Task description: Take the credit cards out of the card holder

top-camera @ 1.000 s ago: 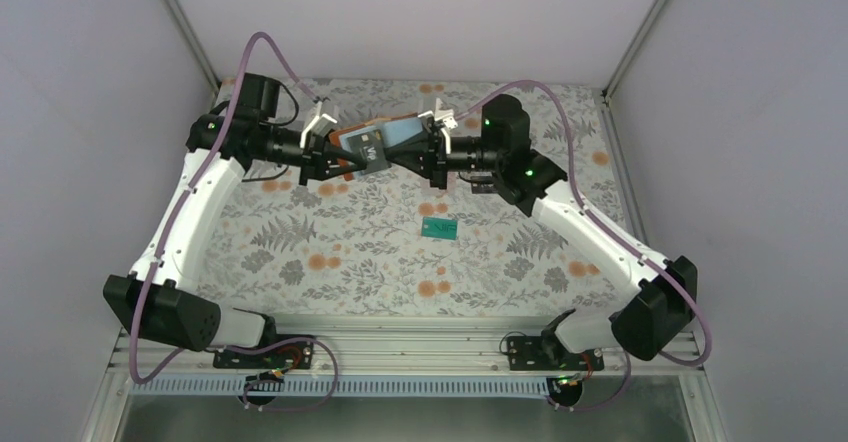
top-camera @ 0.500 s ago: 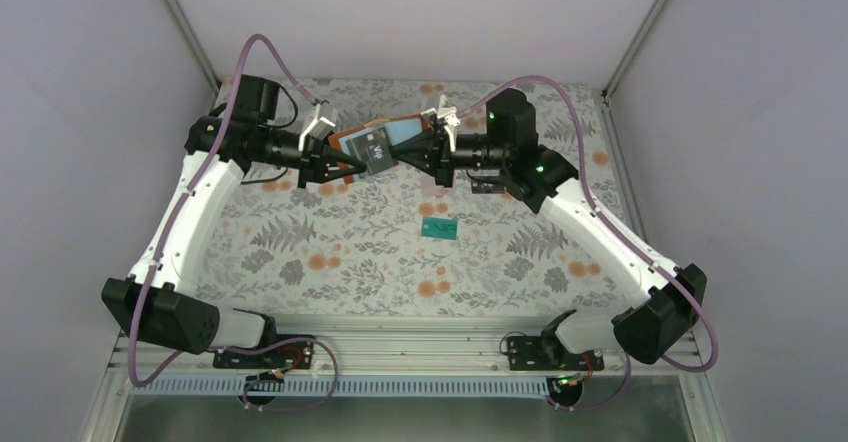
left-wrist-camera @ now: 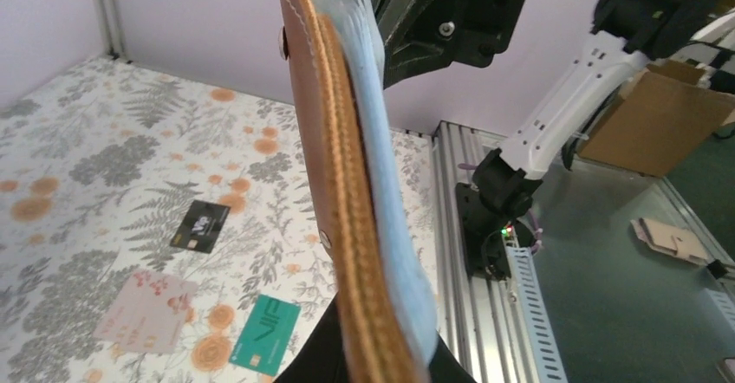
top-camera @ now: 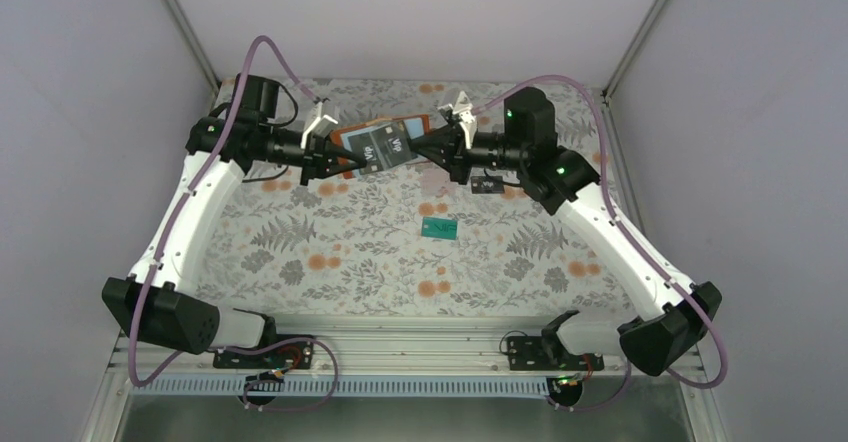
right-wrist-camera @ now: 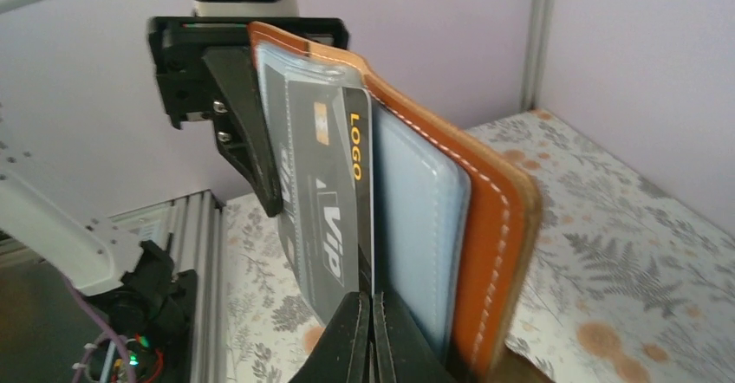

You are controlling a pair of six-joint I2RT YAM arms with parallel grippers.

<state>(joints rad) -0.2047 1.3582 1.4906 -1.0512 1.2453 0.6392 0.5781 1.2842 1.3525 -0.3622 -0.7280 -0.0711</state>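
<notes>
Above the far half of the surface (top-camera: 300,252), you have the card holder (left-wrist-camera: 329,166) lifted off the cloth and held between both arms. Your left gripper (left-wrist-camera: 377,367) is clenched on the holder's left end; its wrist view shows the holder edge-on, with the rust-brown leather and the pale blue-grey lining pinched together between the fingers. Your right gripper (right-wrist-camera: 373,331) comes in from the opposite side, with its jaws closed tight on the near edge of the black card (right-wrist-camera: 325,201), the one lettered VIP and LOGO. That card lies flat against the holder's pale inside face. Its far end appears tucked into a pocket close to the left gripper, and its near end sits right at the right gripper's fingertips. From the top view the holder is open, with its inside and the black card facing up and the two grippers pointing at each other across it. Below, three cards lie flat on the surface, apart from one another. The teal card (top-camera: 438,228) is nearest the arm bases, towards the middle. In the left wrist view the pink card (left-wrist-camera: 146,312) is near it and a second black card (left-wrist-camera: 199,225) lies a little farther off. None of the three touches a gripper or the holder.
</notes>
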